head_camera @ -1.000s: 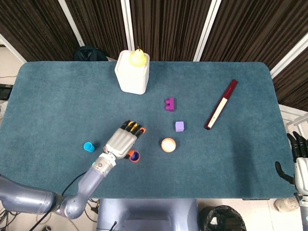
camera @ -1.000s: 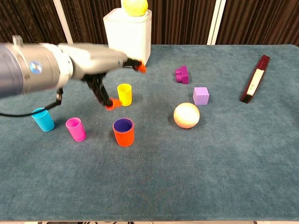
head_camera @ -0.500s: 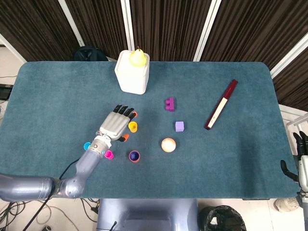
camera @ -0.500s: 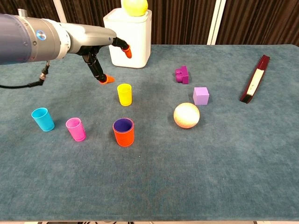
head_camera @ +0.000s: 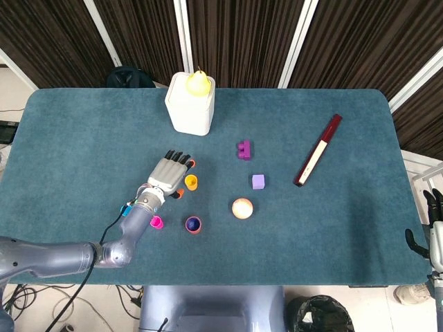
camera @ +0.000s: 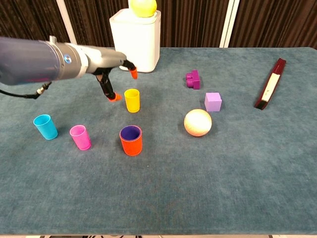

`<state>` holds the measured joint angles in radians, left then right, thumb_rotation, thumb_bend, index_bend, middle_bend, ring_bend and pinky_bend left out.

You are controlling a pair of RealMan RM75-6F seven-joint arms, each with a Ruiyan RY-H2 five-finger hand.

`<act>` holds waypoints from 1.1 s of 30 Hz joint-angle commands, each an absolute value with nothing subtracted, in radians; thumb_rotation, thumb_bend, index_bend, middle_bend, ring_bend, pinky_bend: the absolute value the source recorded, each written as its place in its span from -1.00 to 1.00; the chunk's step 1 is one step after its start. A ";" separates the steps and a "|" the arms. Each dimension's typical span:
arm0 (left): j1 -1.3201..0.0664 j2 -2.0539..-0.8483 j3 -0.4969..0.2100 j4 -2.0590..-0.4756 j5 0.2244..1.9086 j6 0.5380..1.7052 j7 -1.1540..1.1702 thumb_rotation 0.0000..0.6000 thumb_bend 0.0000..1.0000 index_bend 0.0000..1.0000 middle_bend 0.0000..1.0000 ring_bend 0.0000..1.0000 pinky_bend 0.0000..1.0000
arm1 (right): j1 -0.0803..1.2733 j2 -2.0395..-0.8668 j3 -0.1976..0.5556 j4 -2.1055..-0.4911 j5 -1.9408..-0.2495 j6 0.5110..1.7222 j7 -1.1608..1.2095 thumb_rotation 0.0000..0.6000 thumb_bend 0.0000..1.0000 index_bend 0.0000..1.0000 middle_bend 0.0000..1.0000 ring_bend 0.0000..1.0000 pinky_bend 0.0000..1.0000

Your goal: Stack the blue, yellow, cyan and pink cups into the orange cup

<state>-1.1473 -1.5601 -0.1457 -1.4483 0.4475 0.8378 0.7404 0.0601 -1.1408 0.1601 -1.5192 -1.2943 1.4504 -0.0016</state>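
I'm bringing my left robot hand point(camera: 110, 74) back down beside the yellow cup point(camera: 132, 100); a moment ago it was hovering higher, nearer the white canister point(camera: 135, 39). It is released, fingers spread, holding nothing, so yellow looks like my next pick. My right robot hand point(head_camera: 434, 223) is idling off the bench point(camera: 237, 188) edge; I cannot tell its grip.

Counting by size: one canister, one dark red bar point(camera: 270, 84), one peach ball point(camera: 197, 122). Cups: one orange cup point(camera: 131, 140) just in front of the yellow cup with the blue one already nested inside, one cyan cup point(camera: 45, 126), one pink cup point(camera: 80, 137). Two purple blocks behind the ball.
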 commanded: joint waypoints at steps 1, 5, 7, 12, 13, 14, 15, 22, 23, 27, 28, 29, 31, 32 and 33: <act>-1.150 -1.598 -0.134 -1.395 0.455 0.809 0.722 1.00 -0.41 -0.58 -0.86 -1.00 -1.00 | 0.060 -1.142 0.161 -1.518 -1.293 1.452 -0.004 1.00 -0.15 -0.93 -1.00 -0.90 -1.00; -1.153 -1.627 -0.132 -1.352 0.463 0.795 0.709 1.00 -0.41 -0.55 -0.86 -1.00 -1.00 | 0.058 -1.142 0.163 -1.518 -1.290 1.455 -0.005 1.00 -0.15 -0.93 -1.00 -0.90 -1.00; -1.155 -1.644 -0.133 -1.330 0.470 0.790 0.701 1.00 -0.41 -0.51 -0.86 -1.00 -1.00 | 0.057 -1.141 0.164 -1.519 -1.291 1.458 -0.004 1.00 -0.15 -0.93 -1.00 -0.90 -1.00; -1.158 -1.669 -0.136 -1.304 0.489 0.790 0.688 1.00 -0.40 -0.39 -0.85 -1.00 -1.00 | 0.057 -1.141 0.164 -1.517 -1.289 1.455 -0.001 1.00 -0.15 -0.93 -1.00 -0.90 -1.00; -1.158 -1.674 -0.136 -1.299 0.495 0.792 0.686 1.00 -0.39 -0.35 -0.85 -1.00 -1.00 | 0.057 -1.141 0.165 -1.517 -1.289 1.455 0.000 1.00 -0.15 -0.93 -1.00 -0.90 -1.00; -1.158 -1.678 -0.135 -1.294 0.500 0.794 0.684 1.00 -0.39 -0.33 -0.85 -1.00 -1.00 | 0.057 -1.141 0.165 -1.516 -1.289 1.454 0.000 1.00 -0.15 -0.93 -1.00 -0.90 -1.00; -1.157 -1.680 -0.134 -1.293 0.502 0.795 0.684 1.00 -0.39 -0.30 -0.84 -1.00 -1.00 | 0.057 -1.141 0.165 -1.516 -1.289 1.454 0.001 1.00 -0.15 -0.93 -1.00 -0.90 -1.00; -1.154 -1.689 -0.132 -1.280 0.512 0.813 0.683 1.00 -0.38 -0.20 -0.82 -1.00 -1.00 | 0.056 -1.142 0.166 -1.514 -1.288 1.455 0.005 1.00 -0.15 -0.93 -1.00 -0.90 -1.00; -1.153 -1.689 -0.130 -1.279 0.514 0.817 0.684 1.00 -0.38 -0.19 -0.82 -1.00 -1.00 | 0.056 -1.142 0.167 -1.514 -1.288 1.456 0.006 1.00 -0.15 -0.93 -1.00 -0.90 -1.00; -1.151 -1.687 -0.129 -1.281 0.517 0.829 0.689 1.00 -0.35 -0.16 -0.81 -1.00 -1.00 | 0.055 -1.143 0.168 -1.515 -1.288 1.460 0.006 1.00 -0.15 -0.93 -1.00 -0.90 -1.00; -1.150 -1.685 -0.129 -1.283 0.516 0.831 0.690 1.00 -0.32 -0.15 -0.81 -1.00 -1.00 | 0.054 -1.143 0.169 -1.516 -1.288 1.460 0.006 1.00 -0.15 -0.93 -1.00 -0.90 -1.00; -1.150 -1.685 -0.129 -1.284 0.516 0.833 0.690 1.00 -0.31 -0.14 -0.81 -1.00 -1.00 | 0.054 -1.143 0.169 -1.516 -1.288 1.460 0.007 1.00 -0.15 -0.93 -1.00 -0.90 -1.00; -1.149 -1.681 -0.131 -1.292 0.518 0.838 0.691 1.00 -0.27 -0.12 -0.80 -1.00 -1.00 | 0.054 -1.144 0.169 -1.518 -1.288 1.460 0.006 1.00 -0.15 -0.93 -1.00 -0.90 -1.00; -1.149 -1.680 -0.132 -1.294 0.518 0.839 0.692 1.00 -0.25 -0.11 -0.79 -1.00 -1.00 | 0.054 -1.144 0.169 -1.518 -1.288 1.461 0.006 1.00 -0.15 -0.93 -1.00 -0.90 -1.00; -1.149 -1.677 -0.131 -1.299 0.519 0.843 0.694 1.00 -0.24 -0.10 -0.79 -1.00 -1.00 | 0.054 -1.144 0.169 -1.519 -1.288 1.461 0.007 1.00 -0.15 -0.93 -1.00 -0.90 -1.00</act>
